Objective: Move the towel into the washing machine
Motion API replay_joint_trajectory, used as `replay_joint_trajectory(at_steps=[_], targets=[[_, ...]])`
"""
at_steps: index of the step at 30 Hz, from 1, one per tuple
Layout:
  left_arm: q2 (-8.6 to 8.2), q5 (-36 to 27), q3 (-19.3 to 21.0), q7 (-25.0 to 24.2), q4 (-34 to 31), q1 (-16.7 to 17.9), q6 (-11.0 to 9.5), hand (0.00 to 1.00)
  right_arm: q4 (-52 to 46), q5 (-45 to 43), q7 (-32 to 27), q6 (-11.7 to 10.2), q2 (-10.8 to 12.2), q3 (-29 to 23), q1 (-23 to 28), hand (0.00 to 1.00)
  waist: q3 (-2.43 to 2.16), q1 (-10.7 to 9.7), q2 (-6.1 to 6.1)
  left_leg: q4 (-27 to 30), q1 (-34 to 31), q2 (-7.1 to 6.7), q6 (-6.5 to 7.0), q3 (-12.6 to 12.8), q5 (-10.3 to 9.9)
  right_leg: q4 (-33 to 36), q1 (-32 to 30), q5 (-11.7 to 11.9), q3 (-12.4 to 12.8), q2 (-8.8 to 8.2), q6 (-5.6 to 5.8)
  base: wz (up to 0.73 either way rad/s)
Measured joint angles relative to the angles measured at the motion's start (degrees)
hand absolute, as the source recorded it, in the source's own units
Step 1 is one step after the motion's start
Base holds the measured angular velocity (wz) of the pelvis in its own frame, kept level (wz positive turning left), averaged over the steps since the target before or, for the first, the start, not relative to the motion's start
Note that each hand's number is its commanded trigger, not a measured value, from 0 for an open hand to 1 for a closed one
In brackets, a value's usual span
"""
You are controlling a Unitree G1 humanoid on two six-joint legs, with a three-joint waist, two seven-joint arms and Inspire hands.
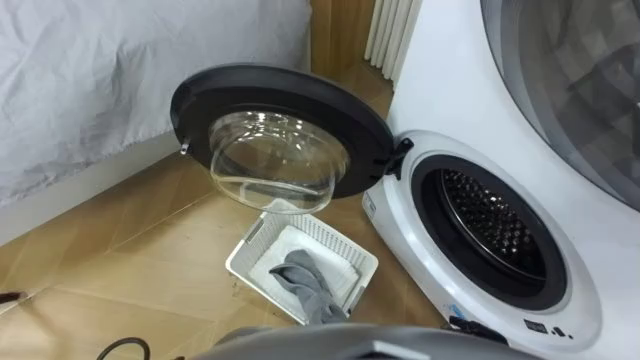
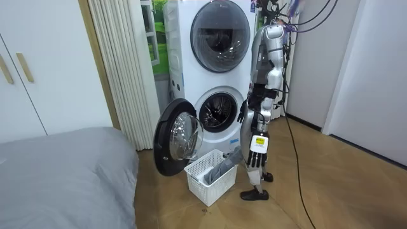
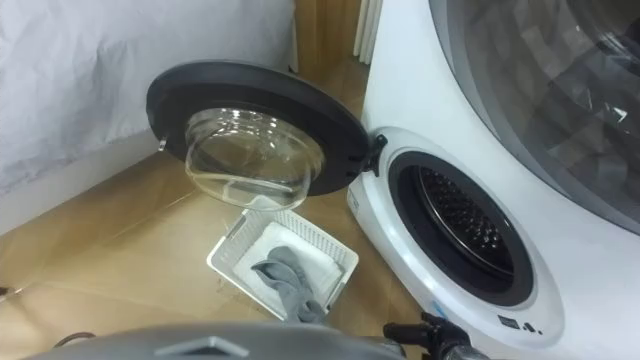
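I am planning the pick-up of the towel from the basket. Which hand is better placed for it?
Probably the left hand: in the room view it hangs open right beside the basket, close to the towel.

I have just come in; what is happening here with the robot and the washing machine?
The robot stands beside the white front-loading washing machine, whose round dark door is swung open. The grey towel lies in the white slatted plastic basket on the floor. Its left hand hangs at its side, holding nothing.
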Motion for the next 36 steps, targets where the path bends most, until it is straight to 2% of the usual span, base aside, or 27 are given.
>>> replay_joint_trajectory(at_steps=[9, 11, 16, 21, 23, 27, 29, 31, 33, 35, 36], targets=[[0.00, 0.01, 0.00, 0.13, 0.01, 0.05, -0.29, 0.00, -0.02, -0.17, -0.11, -0.81, -0.02, -0.19, 0.28, 0.00, -0.03, 0.01, 0.16, -0.01, -0.05, 0.02, 0.00, 0.00, -0.01, 0.00, -0.03, 0.00, 0.06, 0.03, 0.00, 0.00], [-0.01, 2.18, 0.08, 0.14, -0.02, -0.55, -0.37, 0.00, -0.08, -0.15, -0.13, -1.04, -0.03, -0.15, 0.35, 0.00, -0.05, 0.05, 0.23, 0.04, -0.27, 0.02, 0.00, 0.00, -0.01, -0.01, -0.11, 0.00, 0.16, 0.04, 0.00, 0.00], [0.04, 4.90, 0.03, 1.06, -0.46, -2.84, -0.59, 0.00, -0.06, -0.29, 0.30, -1.13, -0.16, 0.69, -0.56, 0.00, -0.49, 0.13, 0.41, 0.32, -2.26, 0.08, 0.04, -0.36, 0.01, 0.08, -1.94, 0.14, 0.09, 0.14, -0.22, 0.02], [0.89, 6.11, -0.15, 3.48, -2.28, -4.19, -2.53, 0.00, -0.04, -0.28, 0.73, -1.21, -0.19, 1.87, -1.44, 0.00, -0.50, 0.00, 0.14, 1.31, -4.69, 0.07, 0.12, -0.88, 0.07, 0.12, -3.97, 0.24, -0.28, 0.19, -0.39, 0.04], [1.58, 6.13, -0.32, 4.76, -3.12, -7.03, -4.81, 0.00, 0.16, -1.68, 0.79, -1.24, -0.22, 2.49, -2.87, 0.00, -0.26, 0.01, -0.16, 1.48, -6.35, 0.03, 0.24, -1.07, 0.39, 0.32, -5.45, 0.28, -0.78, 0.10, -0.45, 0.10], [1.50, 6.22, -3.17, 6.91, -3.22, -11.82, -7.92, 0.00, 0.03, -3.53, 0.99, -1.36, -0.16, 4.32, -5.30, 0.00, -0.02, 0.19, -0.05, 1.61, -9.01, 0.07, 0.48, -0.87, 0.88, 1.93, -9.03, 0.27, -0.59, -0.12, -0.44, -0.04], [1.42, 6.75, -5.04, 7.12, -2.05, -14.17, -10.12, 0.00, 0.25, -4.97, 1.71, -1.57, 0.14, 4.90, -7.25, 0.00, 0.20, 0.25, -0.03, 1.65, -10.73, 0.18, 0.58, -0.70, 1.21, 3.34, -11.77, 0.26, 0.07, -0.19, -0.44, -0.15], [1.25, 6.73, -6.78, 7.11, -1.11, -16.49, -10.98, 0.00, 0.40, -6.00, 2.20, -1.90, 0.16, 5.20, -8.71, 0.00, 0.28, 0.21, 0.04, 2.04, -12.38, 0.44, 0.62, -0.77, 1.32, 5.47, -14.50, 0.24, 0.47, -0.23, -0.44, -0.23], [1.03, 6.81, -8.96, 7.07, 0.28, -18.65, -11.51, 0.00, 0.63, -7.15, 2.09, -2.03, 0.20, 5.92, -10.57, 0.00, 0.68, 0.39, 0.09, 2.27, -13.96, 0.89, 0.60, -1.06, 1.48, 9.50, -18.58, -0.07, 0.46, -0.36, -0.80, -0.33], [0.81, 7.34, -10.75, 7.01, 1.51, -20.90, -11.77, 0.00, 0.67, -7.71, 2.02, -2.51, 0.30, 7.05, -12.58, 0.00, 1.19, 0.82, -0.21, 3.37, -16.17, 0.90, 0.55, -2.84, 1.57, 12.24, -22.93, -0.72, 1.12, -0.50, -1.55, -0.39], [0.66, 7.49, -11.39, 6.99, 2.69, -22.96, -12.02, 0.00, 0.70, -8.21, 1.90, -2.65, 0.50, 7.48, -14.01, 0.00, 1.98, 1.37, -0.79, 4.97, -18.35, 0.62, 0.47, -4.73, 1.54, 11.48, -26.34, -0.15, 2.51, -0.27, -2.12, -0.34]])
